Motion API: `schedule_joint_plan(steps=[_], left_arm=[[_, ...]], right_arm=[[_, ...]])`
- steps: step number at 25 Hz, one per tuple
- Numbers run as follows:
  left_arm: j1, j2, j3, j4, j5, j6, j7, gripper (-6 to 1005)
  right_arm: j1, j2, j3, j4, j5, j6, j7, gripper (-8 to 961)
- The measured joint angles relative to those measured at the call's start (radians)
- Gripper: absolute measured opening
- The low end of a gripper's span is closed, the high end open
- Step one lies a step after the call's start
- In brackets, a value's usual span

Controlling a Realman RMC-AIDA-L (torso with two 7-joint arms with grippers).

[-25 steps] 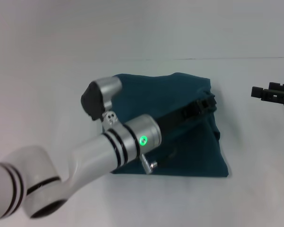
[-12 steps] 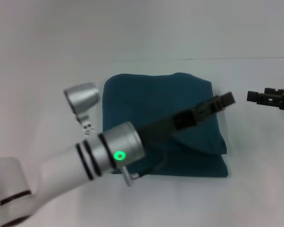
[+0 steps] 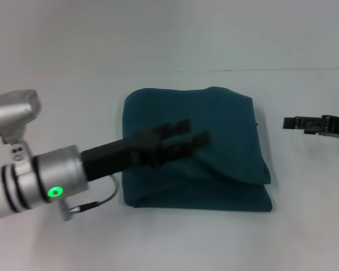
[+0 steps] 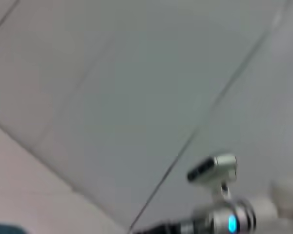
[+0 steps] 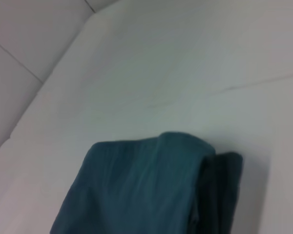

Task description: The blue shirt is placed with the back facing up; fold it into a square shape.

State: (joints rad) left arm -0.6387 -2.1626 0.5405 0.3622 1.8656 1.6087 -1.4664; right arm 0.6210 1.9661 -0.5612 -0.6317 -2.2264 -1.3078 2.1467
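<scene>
Over the middle of the cloth, left gripper (image 3: 186,139) sits at the end of its black wrist, fingers spread apart with nothing between them; motion blur hides whether the tips touch fabric. Directly under and around those fingers lies the blue shirt (image 3: 226,121), folded into a roughly square stack on the white table (image 3: 175,39). Ahead of the fingertips, a loose top layer of the shirt curves down to a rounded flap near the stack's edge on the right arm's side, and the layers there are not flush, with lower ones sticking out past it. Behind the gripper, the left arm's silver forearm runs back toward the robot's left, green status light (image 3: 56,191) lit, thin cable (image 3: 96,201) looping below it just off the shirt's near corner on the left arm's side. Well apart from the left gripper, past the shirt's far side edge, right gripper (image 3: 296,122) hangs over bare table, clear of the fabric; fingers read as one dark bar, can't tell whether they're parted. Right wrist view shows the shirt (image 5: 146,190) as the same teal bundle with a darker folded edge on one side. Left wrist view shows only pale surfaces, a distant silver arm joint and a small corner of the shirt.
</scene>
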Motion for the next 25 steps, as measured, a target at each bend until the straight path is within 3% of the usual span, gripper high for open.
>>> schedule_joint_plan(steps=[6,11,25], left_arm=[[0.109,0.024,0.218,0.245,0.021,0.035,0.031,936],[0.124,0.038,0.221,0.289,0.102,0.080,0.048,936],[0.124,0.039,0.223,0.311,0.154,0.089,0.052,936]], right_arm=[[0.046,0.007,-0.016,0.075,-0.021,0.049,0.056,879],[0.076,0.016,-0.032,0.137,-0.022,0.105,0.065,877],[0.103,0.029,-0.071,0.179,-0.022,0.141,0.082,873]])
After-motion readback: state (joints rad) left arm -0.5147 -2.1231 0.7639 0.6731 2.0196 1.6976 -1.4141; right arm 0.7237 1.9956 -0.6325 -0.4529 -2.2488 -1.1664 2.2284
